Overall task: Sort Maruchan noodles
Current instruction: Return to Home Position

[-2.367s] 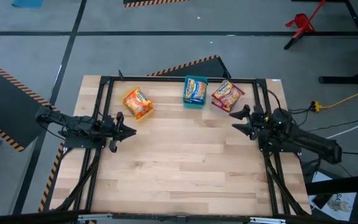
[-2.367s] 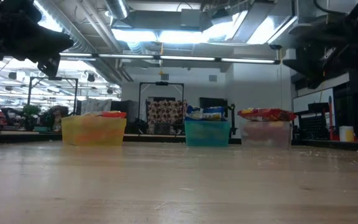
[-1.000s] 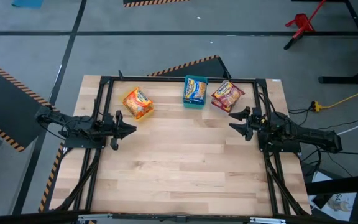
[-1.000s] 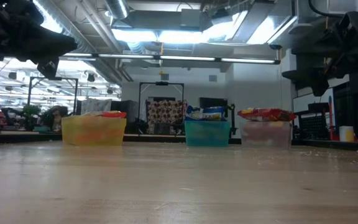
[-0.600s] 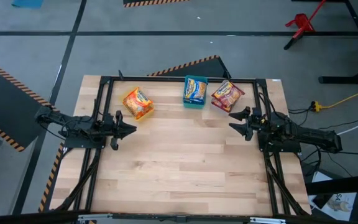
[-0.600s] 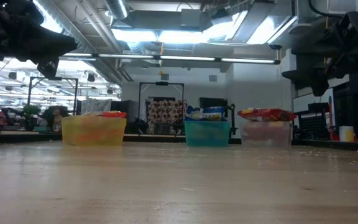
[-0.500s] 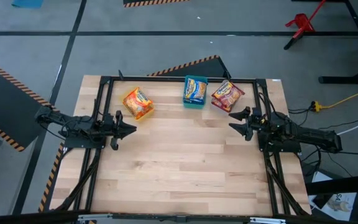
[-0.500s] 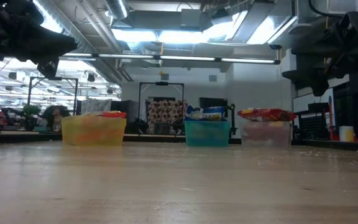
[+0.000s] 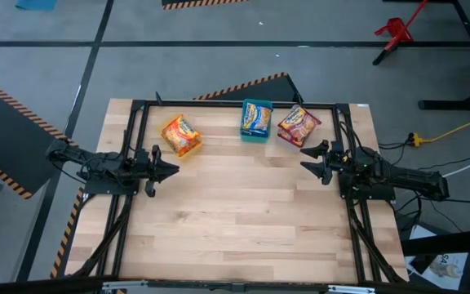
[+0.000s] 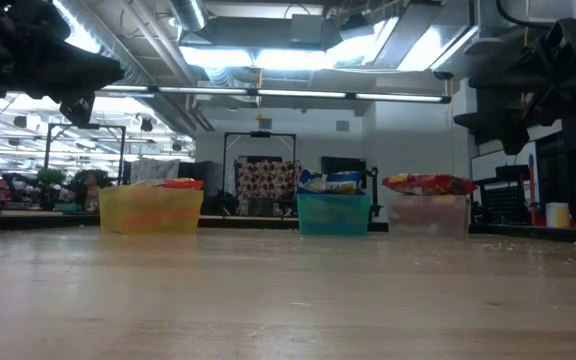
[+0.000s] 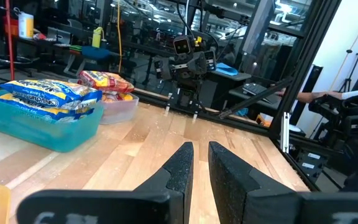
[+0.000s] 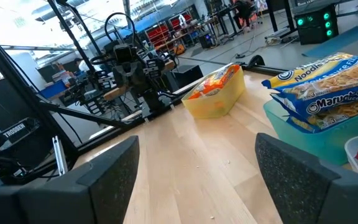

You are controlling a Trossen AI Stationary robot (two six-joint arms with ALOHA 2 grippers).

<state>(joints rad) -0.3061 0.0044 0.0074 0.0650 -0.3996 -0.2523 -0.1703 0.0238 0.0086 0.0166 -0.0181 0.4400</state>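
Left end effector (image 9: 172, 170): raised over the left side of the bench (image 9: 243, 220), pointing inward; its fingers (image 11: 178, 171) are drawn to a thin slit with nothing between them.

Right end effector (image 9: 307, 158): raised over the right side of the bench, pointing inward, near the clear bin (image 10: 428, 216). Its two fingers are spread wide and it is empty.

Writing, legible items: "Maruchan" and "Noodle" in dark blue on the blue-and-white packets (image 12: 322, 93). No print on the other packs can be read from where I stand.

Noodles, three lots, all along the far edge of the bench:
- Blue-and-white packets: glossy, flat, stacked and rising above the rim of the teal bin (image 10: 333, 214), the middle one of the row.
- Orange-yellow packets (image 9: 180, 135): lying askew in the yellow bin (image 10: 151, 212), at the left end.
- Red packets (image 9: 299, 125): shiny, heaped in the clear bin at the right end, just beside the teal one.

No packet lies loose on the boards.

Change noted: against the picture from a couple of seconds back, the right arm has swung to lie more squarely across the bench edge and hangs lower. The left arm, bins and packets are as they were.
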